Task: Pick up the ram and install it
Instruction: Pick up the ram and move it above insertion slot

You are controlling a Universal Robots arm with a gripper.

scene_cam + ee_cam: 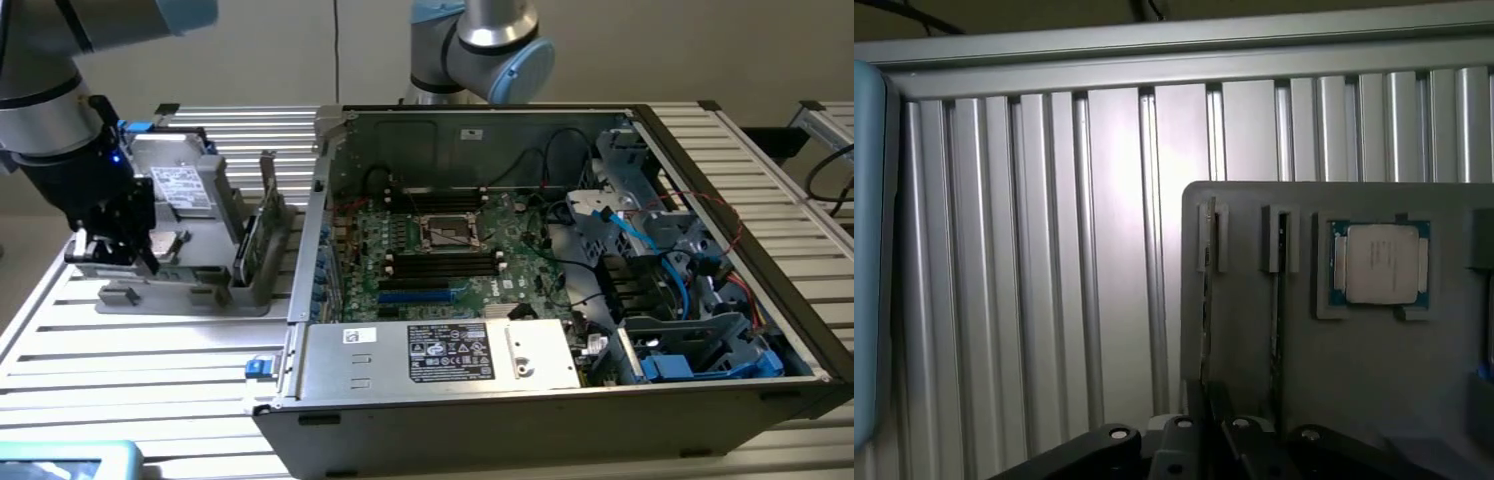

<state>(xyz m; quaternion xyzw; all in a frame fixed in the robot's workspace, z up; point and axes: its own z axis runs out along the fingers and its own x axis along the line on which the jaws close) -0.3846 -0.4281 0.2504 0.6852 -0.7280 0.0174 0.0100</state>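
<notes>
Toward the counter (134, 350) edge on the exterior view's left, a grey holder (200, 235) sits under the ram (1204, 300). It is held on edge just above a narrow slot, beside a second slot and a pocketed processor chip (1379, 262). Pincer (1209, 432) clamped on the stick's upper edge, jaws nearly together. Ram seen edge-on: thin dark-green sliver, long and straight; chips and label not readable from this angle. Judged light and stiff, but brittle if bent; smooth faces may slip. Best held mid-length across the two flat faces, clear of the contact edge, kept square to the slot.
</notes>
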